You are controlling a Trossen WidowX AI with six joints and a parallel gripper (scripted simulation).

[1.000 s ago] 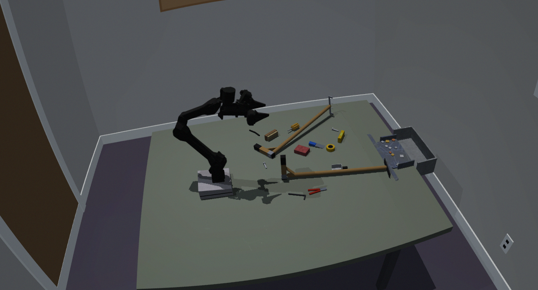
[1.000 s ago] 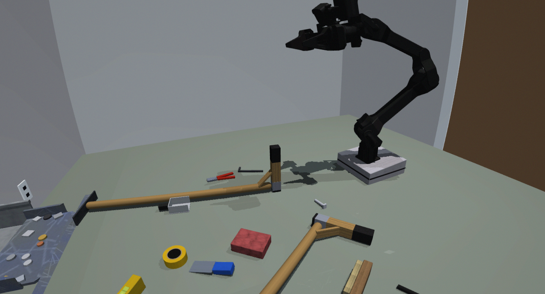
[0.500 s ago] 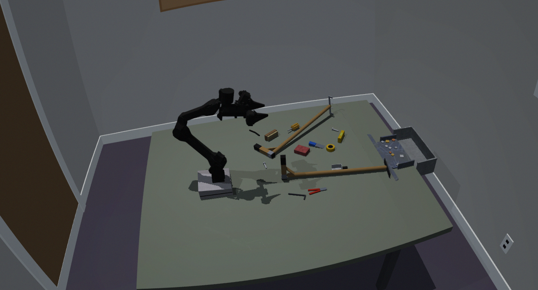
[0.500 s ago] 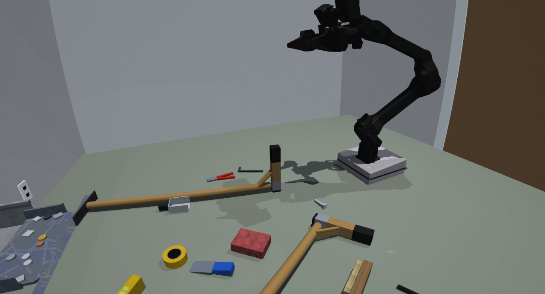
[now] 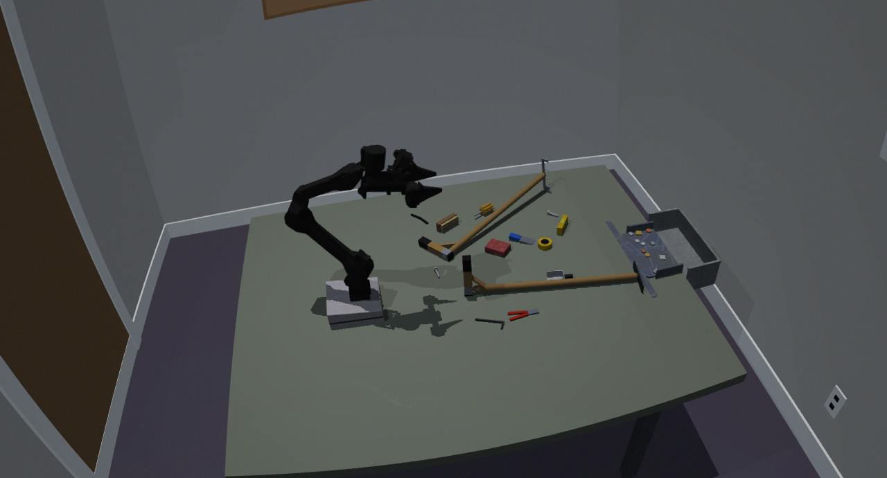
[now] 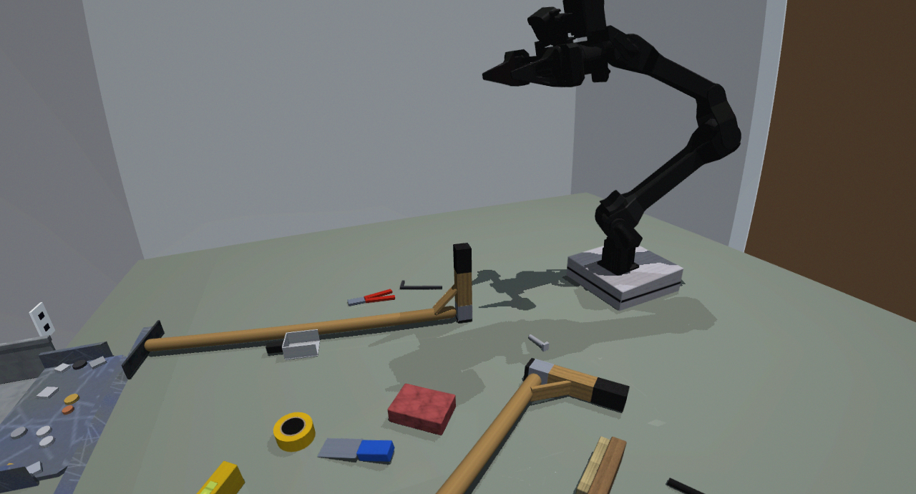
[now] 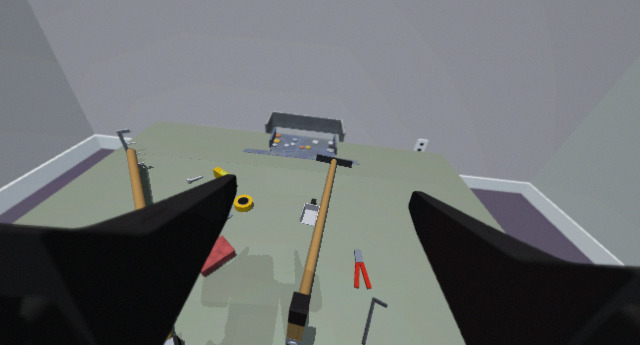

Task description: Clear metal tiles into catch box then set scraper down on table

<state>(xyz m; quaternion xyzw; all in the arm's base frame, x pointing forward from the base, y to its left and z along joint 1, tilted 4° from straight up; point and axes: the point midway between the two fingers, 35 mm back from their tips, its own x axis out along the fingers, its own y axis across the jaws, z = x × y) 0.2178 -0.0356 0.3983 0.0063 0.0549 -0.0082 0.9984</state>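
The long scraper (image 5: 595,280) (image 6: 217,339) (image 7: 315,245) lies on the table, its dark flat blade at the near edge of the steel plate (image 5: 648,267) (image 6: 76,437) and its black-topped grip post standing up at the arm's end. Several small metal tiles (image 5: 662,257) (image 6: 48,391) (image 7: 315,142), silvery, orange and yellow, lie scattered on the plate. The grey catch box (image 5: 703,273) (image 6: 25,355) (image 7: 305,122) stands at the plate's far end; its floor is partly hidden. My gripper (image 5: 438,181) (image 6: 498,76) (image 7: 326,191) is wide open and empty, high above the table, pointing roughly level toward the plate.
A hooked wooden-shafted tool (image 5: 496,216) (image 7: 135,180) lies left of the scraper. Between them are a red block (image 5: 497,247) (image 6: 421,408), yellow tape (image 5: 544,244) (image 6: 293,431) and a small pan (image 6: 300,344) (image 7: 309,215) against the shaft. Red-handled pliers (image 5: 520,314) (image 7: 357,275) and a hex key (image 6: 421,287) lie right.
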